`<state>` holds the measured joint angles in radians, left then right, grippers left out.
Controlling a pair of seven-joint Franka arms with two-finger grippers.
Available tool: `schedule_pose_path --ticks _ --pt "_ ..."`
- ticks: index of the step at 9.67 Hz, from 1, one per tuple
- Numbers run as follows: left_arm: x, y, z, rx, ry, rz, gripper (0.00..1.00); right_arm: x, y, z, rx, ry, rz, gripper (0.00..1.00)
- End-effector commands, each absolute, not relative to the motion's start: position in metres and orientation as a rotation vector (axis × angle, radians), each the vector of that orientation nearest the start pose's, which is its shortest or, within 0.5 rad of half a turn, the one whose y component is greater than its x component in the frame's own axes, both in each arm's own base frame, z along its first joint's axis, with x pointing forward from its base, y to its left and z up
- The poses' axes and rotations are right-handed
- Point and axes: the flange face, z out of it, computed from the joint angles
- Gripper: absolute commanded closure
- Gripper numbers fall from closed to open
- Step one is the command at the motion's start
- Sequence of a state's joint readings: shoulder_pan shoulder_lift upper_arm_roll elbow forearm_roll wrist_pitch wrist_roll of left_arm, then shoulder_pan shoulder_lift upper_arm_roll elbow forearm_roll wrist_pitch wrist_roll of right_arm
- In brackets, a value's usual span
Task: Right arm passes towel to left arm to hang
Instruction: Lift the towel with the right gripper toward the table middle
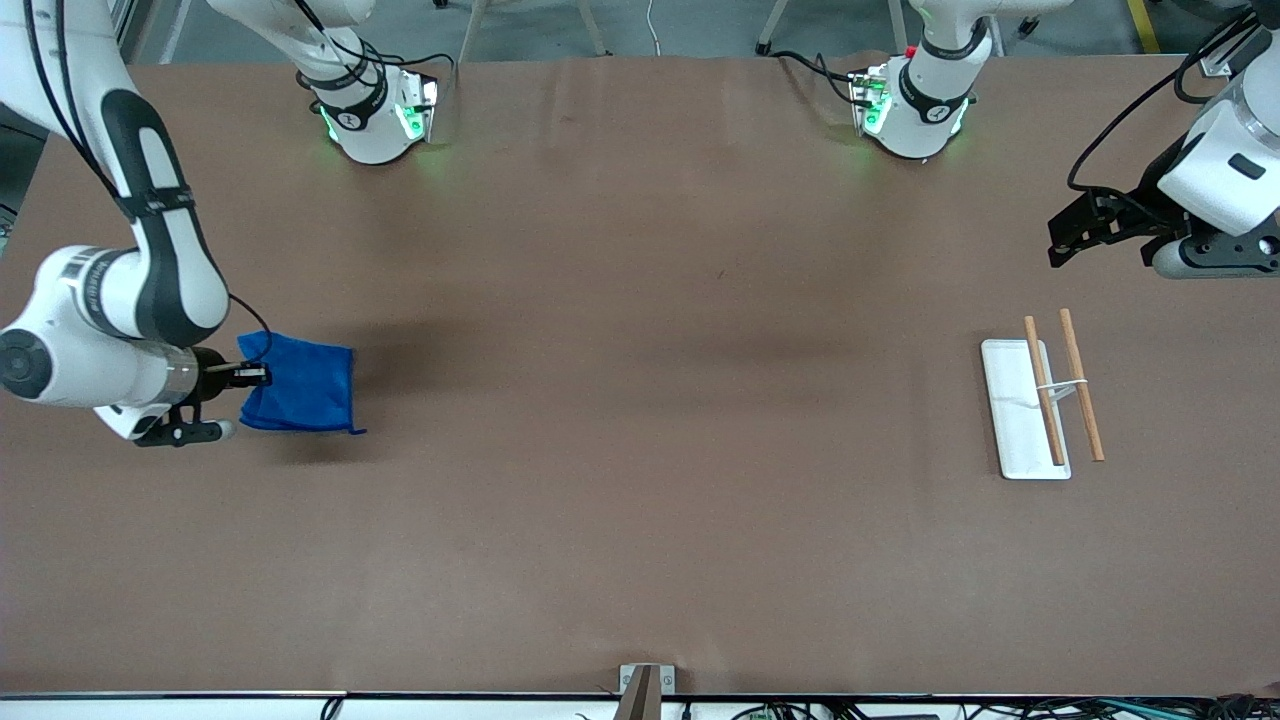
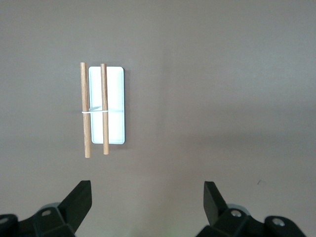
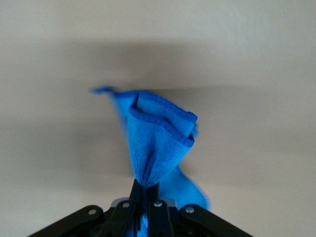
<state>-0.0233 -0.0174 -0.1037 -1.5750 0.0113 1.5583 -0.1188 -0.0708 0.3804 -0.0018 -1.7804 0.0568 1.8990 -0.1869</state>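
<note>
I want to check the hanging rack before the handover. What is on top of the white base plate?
Over the white base plate stand two wooden rods, joined by a thin white wire. One is above the plate, the other just beside its edge. How the wire joins the plate is not clear.

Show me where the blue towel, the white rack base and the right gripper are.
towel (image 1: 300, 388), front view, middle of the hanging cloth.
white rack base (image 1: 1012, 415), front view, bare part of the plate.
right gripper (image 3: 145, 190), right wrist view, fingertips pinching the cloth.

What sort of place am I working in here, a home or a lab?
Most likely a robotics lab or test cell, not a home. Four arms are bolted to a broad brown-covered table, cables trail along its edge, and the only props are a blue towel and a small white rack.
</note>
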Motion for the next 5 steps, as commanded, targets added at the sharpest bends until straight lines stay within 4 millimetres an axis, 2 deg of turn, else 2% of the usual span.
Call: schedule_pose_path --ticks 1,3,4,5 --pt "0.547 -0.069 0.614 -3.125 0.003 0.045 0.00 0.627 0.037 0.360 -3.033 -0.099 0.354 0.99" --pt "0.550 -0.069 0.610 -3.125 0.003 0.057 0.00 0.629 0.122 0.390 -3.002 -0.176 0.264 0.99" --pt "0.550 -0.069 0.610 -3.125 0.003 0.055 0.00 0.625 0.156 0.397 -2.896 -0.180 0.243 0.99" --pt "0.551 -0.069 0.609 -3.125 0.003 0.057 0.00 0.625 0.178 0.403 -2.712 -0.096 0.224 0.99"
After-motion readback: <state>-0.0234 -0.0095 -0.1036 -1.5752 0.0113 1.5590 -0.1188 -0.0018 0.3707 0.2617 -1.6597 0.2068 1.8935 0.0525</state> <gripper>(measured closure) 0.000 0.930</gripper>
